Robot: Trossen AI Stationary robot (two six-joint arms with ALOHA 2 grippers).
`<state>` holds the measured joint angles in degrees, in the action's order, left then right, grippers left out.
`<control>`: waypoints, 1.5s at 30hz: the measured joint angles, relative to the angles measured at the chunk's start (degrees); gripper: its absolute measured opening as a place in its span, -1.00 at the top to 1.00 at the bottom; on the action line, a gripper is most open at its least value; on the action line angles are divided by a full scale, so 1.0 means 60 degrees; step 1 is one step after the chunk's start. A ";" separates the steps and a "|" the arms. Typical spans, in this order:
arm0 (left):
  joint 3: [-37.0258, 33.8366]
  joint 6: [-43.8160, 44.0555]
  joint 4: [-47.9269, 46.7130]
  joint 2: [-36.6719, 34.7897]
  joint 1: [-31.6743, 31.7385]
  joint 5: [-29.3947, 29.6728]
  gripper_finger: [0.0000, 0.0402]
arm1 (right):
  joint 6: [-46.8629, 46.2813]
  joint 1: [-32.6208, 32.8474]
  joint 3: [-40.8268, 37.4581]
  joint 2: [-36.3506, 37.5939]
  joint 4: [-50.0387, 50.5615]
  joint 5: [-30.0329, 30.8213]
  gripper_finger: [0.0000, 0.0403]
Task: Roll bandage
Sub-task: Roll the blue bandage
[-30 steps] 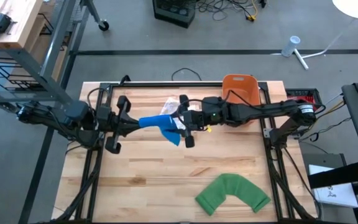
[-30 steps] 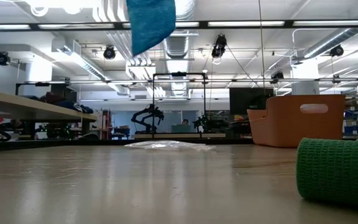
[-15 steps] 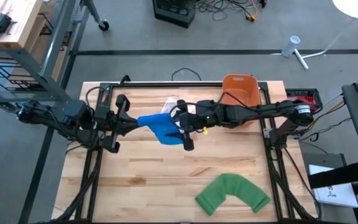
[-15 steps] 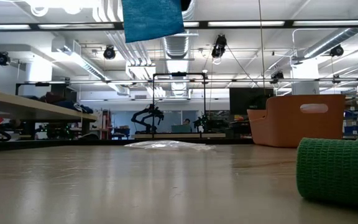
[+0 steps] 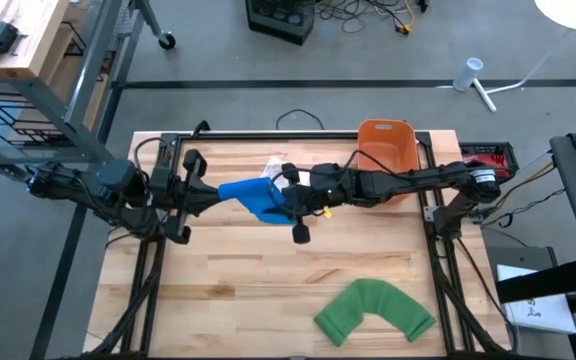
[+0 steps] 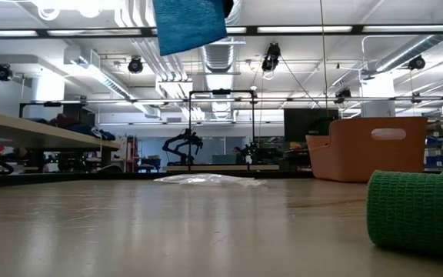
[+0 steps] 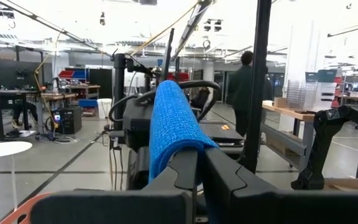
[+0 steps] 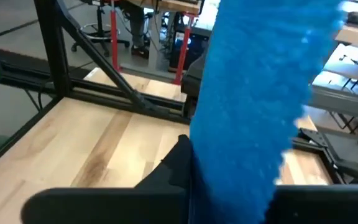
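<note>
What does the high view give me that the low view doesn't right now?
Only the high view shows both arms: the left gripper shut on one end of the blue bandage and the right gripper shut on its other end, above the table.

Only the low view shows the bandage's hanging edge well clear of the tabletop, plus the room behind.

Both show the green bandage lying on the table, the orange bin and the clear plastic wrapper.
</note>
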<state>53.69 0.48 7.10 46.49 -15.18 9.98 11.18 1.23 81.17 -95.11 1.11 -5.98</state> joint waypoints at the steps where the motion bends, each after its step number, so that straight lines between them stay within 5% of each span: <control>1: 0.0000 0.0002 -0.0027 -0.0041 0.0000 0.0000 0.98 | -0.0026 0.0004 0.0000 0.0002 0.0063 0.0000 0.96; 18: -0.0011 -0.1794 -0.0689 -0.0512 0.0061 0.2949 0.99 | -0.0379 0.1150 -0.0310 0.0011 0.1063 -0.0003 1.00; 29: -0.0031 -0.2512 -0.1378 -0.0669 0.0109 0.3440 1.00 | -0.0357 0.2360 -0.0324 0.0576 0.0589 -0.0381 1.00; 45: -0.0171 -0.3018 -0.2039 0.0139 0.0117 0.4543 1.00 | -0.0775 0.2478 0.0442 0.0663 -0.0271 -0.1016 1.00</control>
<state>52.66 -17.63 -5.14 47.33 -14.48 37.23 6.53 16.10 83.82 -91.13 -0.51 -12.08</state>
